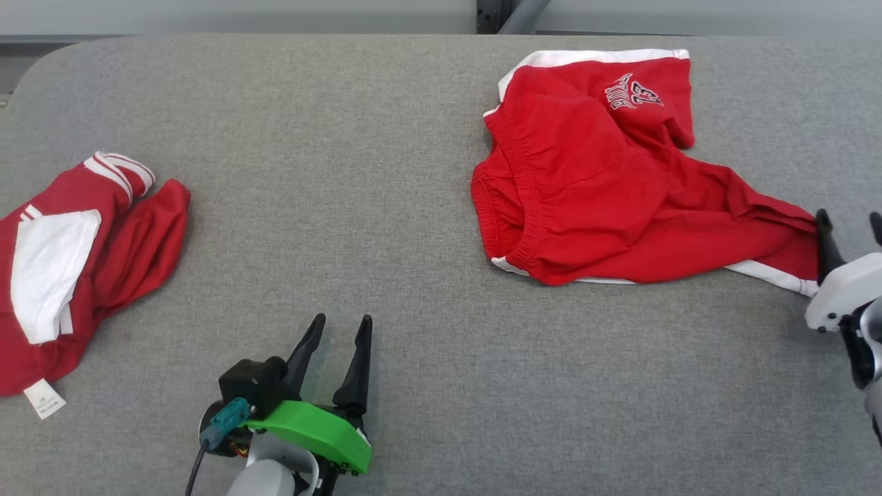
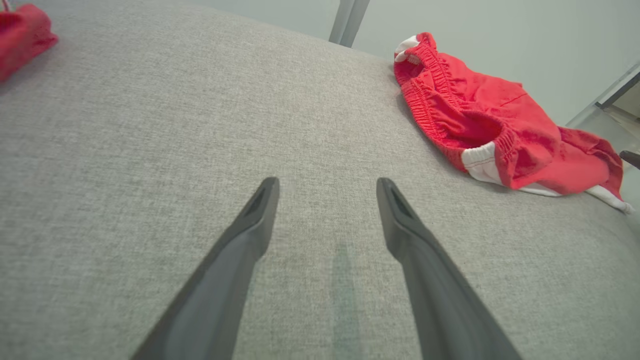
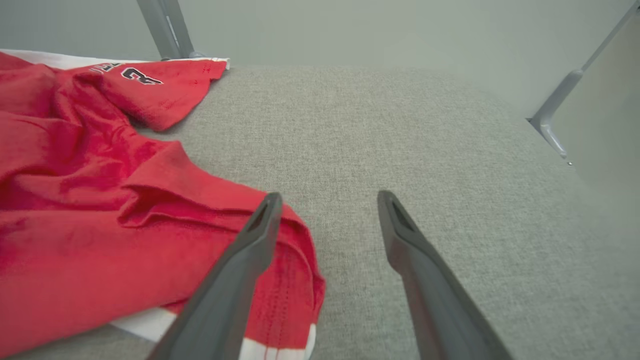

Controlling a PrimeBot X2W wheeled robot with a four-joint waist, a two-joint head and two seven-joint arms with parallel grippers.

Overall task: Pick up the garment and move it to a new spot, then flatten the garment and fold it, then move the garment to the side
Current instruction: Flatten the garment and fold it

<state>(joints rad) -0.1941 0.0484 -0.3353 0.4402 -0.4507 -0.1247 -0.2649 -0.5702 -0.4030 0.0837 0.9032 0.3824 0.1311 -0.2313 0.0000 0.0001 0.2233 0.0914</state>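
You have the red shorts [image 1: 586,186] lying crumpled at the far right of the counter [image 1: 386,172], the right gripper [image 1: 849,219] at one leg hem and the left gripper [image 1: 342,320] both with fingers spread and empty, so a careless regrasp could pinch bunched layers together and drag creases in.
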